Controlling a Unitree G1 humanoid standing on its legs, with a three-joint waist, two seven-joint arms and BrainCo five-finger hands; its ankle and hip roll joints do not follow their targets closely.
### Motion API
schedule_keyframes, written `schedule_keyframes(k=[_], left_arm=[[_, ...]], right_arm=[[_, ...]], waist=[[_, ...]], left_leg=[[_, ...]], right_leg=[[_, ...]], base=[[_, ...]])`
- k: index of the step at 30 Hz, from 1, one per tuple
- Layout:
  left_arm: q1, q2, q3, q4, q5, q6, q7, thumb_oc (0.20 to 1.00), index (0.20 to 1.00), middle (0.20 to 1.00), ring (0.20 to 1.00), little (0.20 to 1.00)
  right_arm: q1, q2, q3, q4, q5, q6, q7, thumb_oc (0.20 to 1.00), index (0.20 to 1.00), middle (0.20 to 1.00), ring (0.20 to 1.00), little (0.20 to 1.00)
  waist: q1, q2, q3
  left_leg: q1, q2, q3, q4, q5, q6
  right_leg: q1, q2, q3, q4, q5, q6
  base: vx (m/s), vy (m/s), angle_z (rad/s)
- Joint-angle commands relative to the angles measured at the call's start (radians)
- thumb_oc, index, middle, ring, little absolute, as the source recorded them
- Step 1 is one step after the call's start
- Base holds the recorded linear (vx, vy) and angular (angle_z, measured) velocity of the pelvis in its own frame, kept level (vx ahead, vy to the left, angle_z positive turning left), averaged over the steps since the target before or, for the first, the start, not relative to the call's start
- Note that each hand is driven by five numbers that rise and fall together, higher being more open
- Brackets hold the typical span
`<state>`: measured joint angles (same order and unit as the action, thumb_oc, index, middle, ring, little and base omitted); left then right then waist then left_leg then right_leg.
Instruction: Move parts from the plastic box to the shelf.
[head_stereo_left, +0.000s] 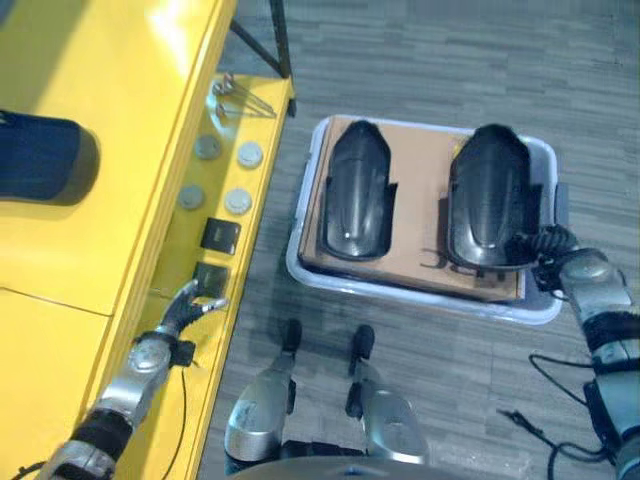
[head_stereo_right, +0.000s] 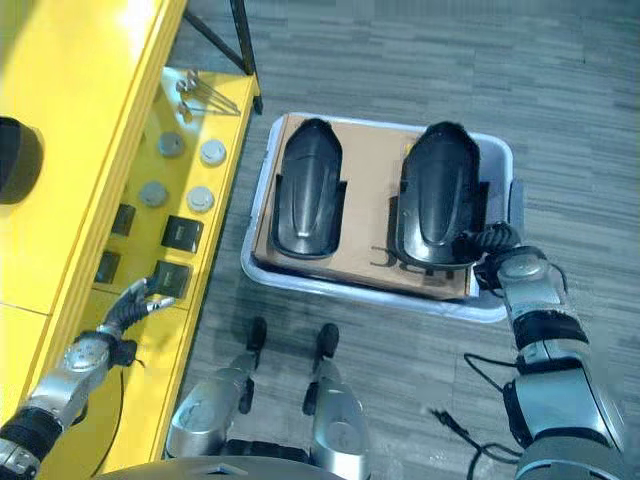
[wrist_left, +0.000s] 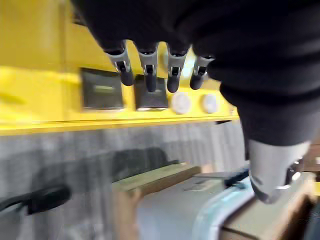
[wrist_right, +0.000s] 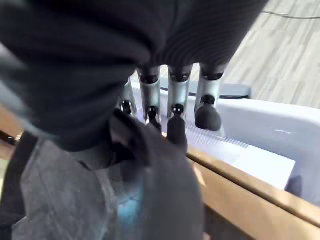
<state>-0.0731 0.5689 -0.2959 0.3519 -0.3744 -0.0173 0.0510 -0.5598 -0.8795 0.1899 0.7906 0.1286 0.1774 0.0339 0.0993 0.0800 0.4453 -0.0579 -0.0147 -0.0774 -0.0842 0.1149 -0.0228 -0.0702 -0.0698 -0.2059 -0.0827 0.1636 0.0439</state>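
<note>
A white plastic box (head_stereo_left: 400, 293) stands on the floor, lined with brown cardboard (head_stereo_left: 420, 190). Two black curved parts lie on the cardboard side by side: the left part (head_stereo_left: 358, 190) and the right part (head_stereo_left: 488, 195). My right hand (head_stereo_left: 548, 255) is at the right part's near right corner. In the right wrist view its straight fingers (wrist_right: 177, 115) rest their tips on the black part (wrist_right: 100, 190). The yellow shelf (head_stereo_left: 120, 100) runs along the left. My left hand (head_stereo_left: 185, 310) hovers by the shelf's front edge, open and holding nothing.
Another black curved part (head_stereo_left: 40, 158) lies on the shelf top. Round grey discs (head_stereo_left: 238, 200), black square pieces (head_stereo_left: 221, 236) and bent wire pieces (head_stereo_left: 235, 95) sit on the shelf's lower ledge. A black stand leg (head_stereo_left: 280, 40) rises behind the box.
</note>
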Motion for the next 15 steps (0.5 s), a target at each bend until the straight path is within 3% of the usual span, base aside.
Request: schedule_keyframes(k=[1,6,10,12,15], left_arm=[[0.019,-0.004,0.018,-0.054,-0.091,0.033,-0.052,1.000,1.000,1.000,1.000,1.000],[0.003,-0.002,0.048,-0.204,-0.083,0.043,-0.054,1.000,1.000,1.000,1.000,1.000],[-0.006,-0.015,0.069,-0.268,-0.090,0.004,-0.065,1.000,1.000,1.000,1.000,1.000],[-0.019,-0.022,0.074,-0.304,-0.111,0.007,-0.079,1.000,1.000,1.000,1.000,1.000],[-0.044,-0.043,0.074,-0.362,-0.184,0.034,-0.118,1.000,1.000,1.000,1.000,1.000]], right_arm=[[0.062,-0.049,-0.013,-0.066,-0.037,-0.086,-0.134,0.200,0.200,0.200,0.200,0.200],[0.189,-0.005,-0.080,-0.327,-0.148,-0.146,-0.255,0.200,0.200,0.200,0.200,0.200],[0.233,0.005,-0.111,-0.473,-0.239,-0.211,-0.333,0.200,0.200,0.200,0.200,0.200],[0.240,0.011,-0.113,-0.534,-0.273,-0.221,-0.367,0.200,0.200,0.200,0.200,0.200],[0.248,0.019,-0.122,-0.616,-0.364,-0.300,-0.434,0.200,0.200,0.200,0.200,0.200]], waist=[[-0.011,-0.053,-0.122],[-0.033,-0.075,-0.209],[-0.042,-0.083,-0.247],[-0.046,-0.087,-0.259],[-0.054,-0.093,-0.279]], left_leg=[[0.046,0.042,0.085,-0.003,-0.034,-0.031],[0.105,0.053,0.104,-0.003,-0.051,-0.029],[0.131,0.055,0.112,-0.003,-0.062,-0.024],[0.139,0.056,0.115,-0.003,-0.065,-0.021],[0.149,0.054,0.119,-0.003,-0.072,-0.017]], right_leg=[[0.089,-0.033,-0.036,-0.005,-0.090,0.041],[0.141,-0.019,-0.022,-0.005,-0.100,0.043],[0.162,-0.011,-0.010,-0.005,-0.105,0.044],[0.170,-0.008,-0.006,-0.005,-0.107,0.043],[0.176,-0.003,0.003,-0.005,-0.110,0.045]], base=[[0.12,-0.097,0.00],[0.07,-0.055,-0.10],[0.02,-0.024,-0.16],[0.00,-0.018,-0.11],[0.00,-0.006,-0.02]])
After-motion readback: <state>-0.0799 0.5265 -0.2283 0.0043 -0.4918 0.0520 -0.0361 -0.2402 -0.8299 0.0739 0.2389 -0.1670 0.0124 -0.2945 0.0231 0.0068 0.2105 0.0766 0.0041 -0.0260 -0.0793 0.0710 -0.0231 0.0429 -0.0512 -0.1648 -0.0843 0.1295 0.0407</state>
